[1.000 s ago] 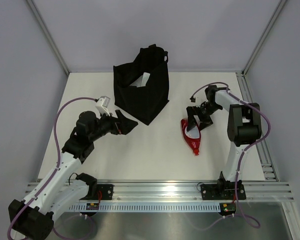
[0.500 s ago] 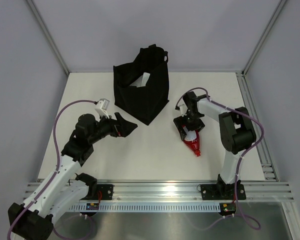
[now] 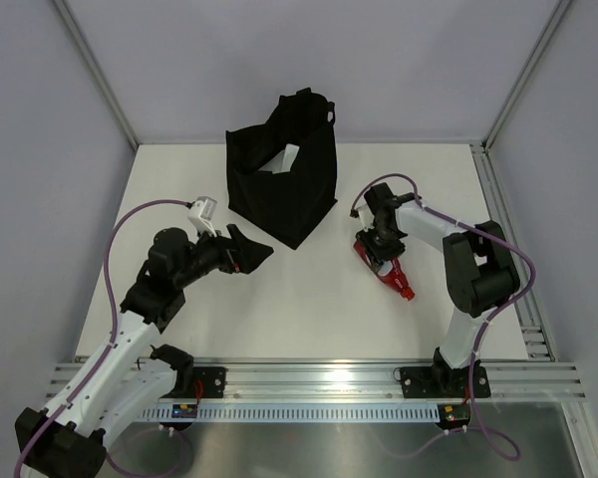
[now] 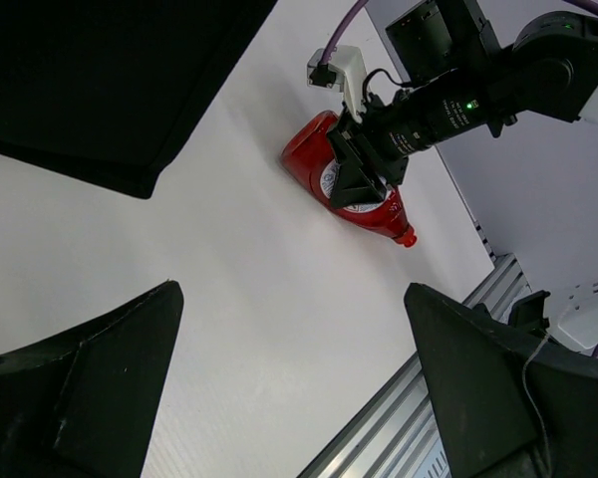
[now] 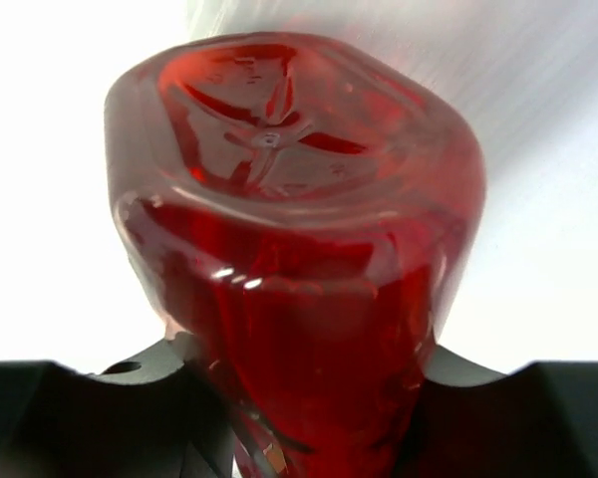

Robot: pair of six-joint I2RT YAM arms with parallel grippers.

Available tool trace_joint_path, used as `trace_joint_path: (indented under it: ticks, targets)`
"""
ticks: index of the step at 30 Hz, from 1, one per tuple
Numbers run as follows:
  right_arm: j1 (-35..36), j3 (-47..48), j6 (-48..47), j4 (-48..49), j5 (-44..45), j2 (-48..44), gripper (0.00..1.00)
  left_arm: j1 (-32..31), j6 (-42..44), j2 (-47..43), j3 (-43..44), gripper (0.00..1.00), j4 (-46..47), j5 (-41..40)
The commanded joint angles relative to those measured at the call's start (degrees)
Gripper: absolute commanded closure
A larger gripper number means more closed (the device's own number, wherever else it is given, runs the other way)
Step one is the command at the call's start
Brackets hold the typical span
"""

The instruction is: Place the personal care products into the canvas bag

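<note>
The left gripper (image 3: 249, 249) hovers with its two fingers spread wide and nothing between them. One canvas bag (image 3: 279, 194) stands near it, just past its tips toward the back. Well apart to its right, the right gripper (image 3: 381, 253) is clamped across the one red bottle (image 3: 393, 277) in view. The bottle lies on the table (image 3: 309, 319), its base filling the right wrist view.

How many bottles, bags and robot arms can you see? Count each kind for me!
Bottles: 1, the red bottle
Bags: 1, the black bag
Robot arms: 2, the left arm and the right arm
Total: 4 things in view; the inside of the bag is too dark to count.
</note>
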Motion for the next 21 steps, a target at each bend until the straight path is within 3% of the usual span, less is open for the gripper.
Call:
trace_joint_path:
  ticks: [1, 4, 9, 21]
  targets:
    - [-0.09, -1.09, -2.25, 3.01, -0.59, -0.51, 1.0, -0.11, 0.65, -0.73, 0.09, 0.01, 0.98, 0.28]
    - [-0.62, -0.48, -3.48, 2.48, -4.21, 0.28, 1.0, -0.02, 0.82, -0.99, 0.18, 0.01, 0.63, 0.19]
    - [-4.39, 3.29, -7.43, -2.7, -18.94, 1.68, 1.0, -0.02, 0.91, -1.61, 0.36, 0.01, -0.25, -0.25]
    - [-12.75, 8.83, -9.02, -9.65, -43.22, 3.98, 1.0, -0.02, 2.05, -1.78, 2.29, 0.01, -2.97, -1.56]
